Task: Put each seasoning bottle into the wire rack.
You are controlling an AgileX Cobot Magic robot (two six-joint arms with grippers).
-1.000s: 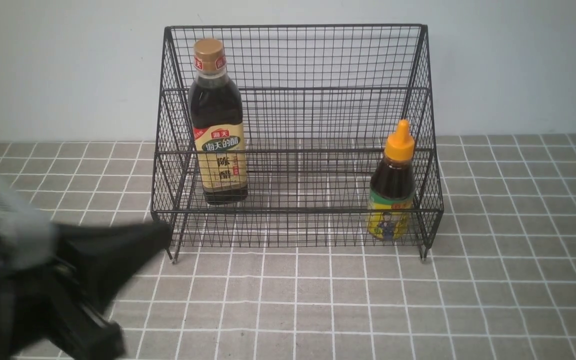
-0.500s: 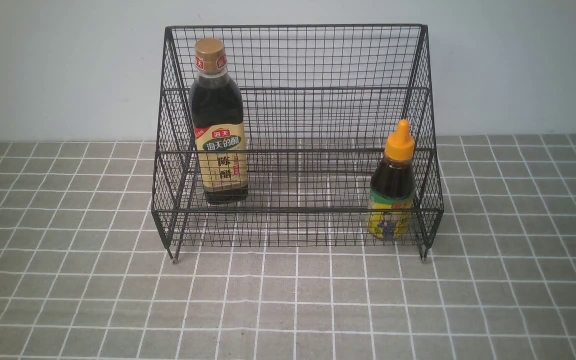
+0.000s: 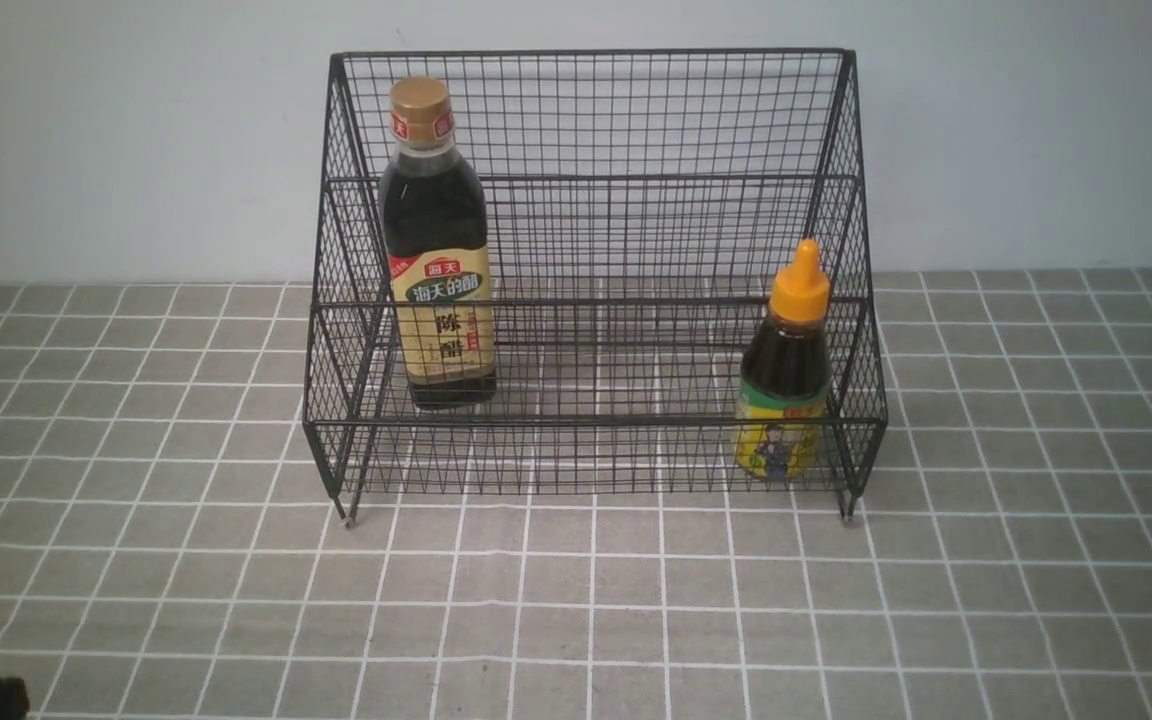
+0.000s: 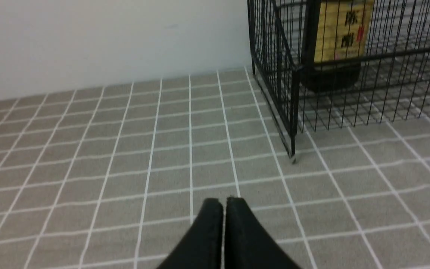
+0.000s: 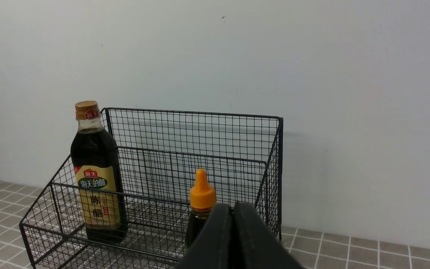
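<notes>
Seasoning bottles, tall gold-capped (image 3: 436, 250) and short orange-nozzled (image 3: 784, 380), both stand inside the black wire-mesh rack (image 3: 596, 120); task looks complete. Both grippers' fingers (image 4: 215, 224) (image 5: 233, 231) pressed together, empty.

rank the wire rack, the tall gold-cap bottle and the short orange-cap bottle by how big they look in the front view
1. wire rack, by far the largest
2. tall gold-cap bottle
3. short orange-cap bottle, smallest though it stands nearer the camera
</notes>
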